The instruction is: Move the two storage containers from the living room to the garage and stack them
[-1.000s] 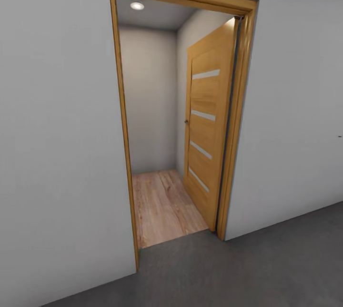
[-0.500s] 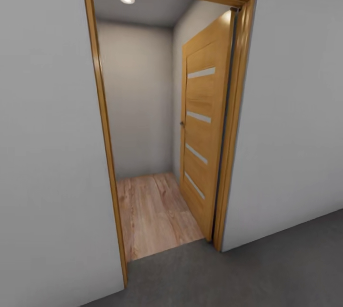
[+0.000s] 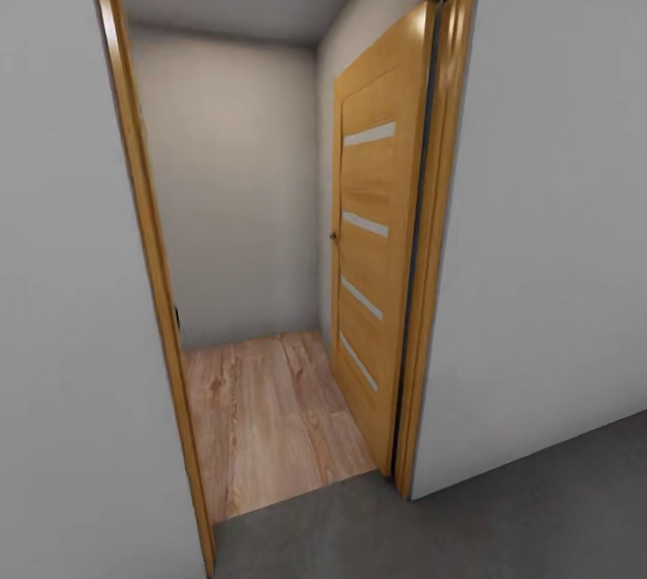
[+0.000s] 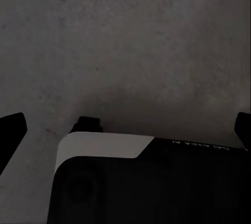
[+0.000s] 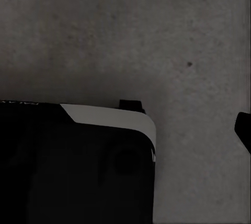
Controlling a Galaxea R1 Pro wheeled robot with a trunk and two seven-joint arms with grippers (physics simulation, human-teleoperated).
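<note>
We stand on the dark concrete floor (image 3: 503,516) of the garage, facing an open doorway (image 3: 270,228) ahead of both pincers. Its wooden door (image 3: 377,246) is swung inward against the right side of the frame, and light wood planks (image 3: 270,417) begin just past the threshold.

Left pincer (image 4: 125,125): two dark fingertips (image 4: 10,130) sit well apart at either edge of the wrist picture, so we judge it open and empty, pointed down at the concrete above the robot's black-and-white base (image 4: 146,182). Right pincer: one fingertip (image 5: 243,127) is in frame; we cannot tell its state. Nothing is seen held.

The two orange-red bins are not in view; we judge they lie somewhere beyond the doorway, so neither arm can be called nearer, and their long axis and contents cannot be reported. The coming move turns on passing straight between the door frame and the door edge.
</note>
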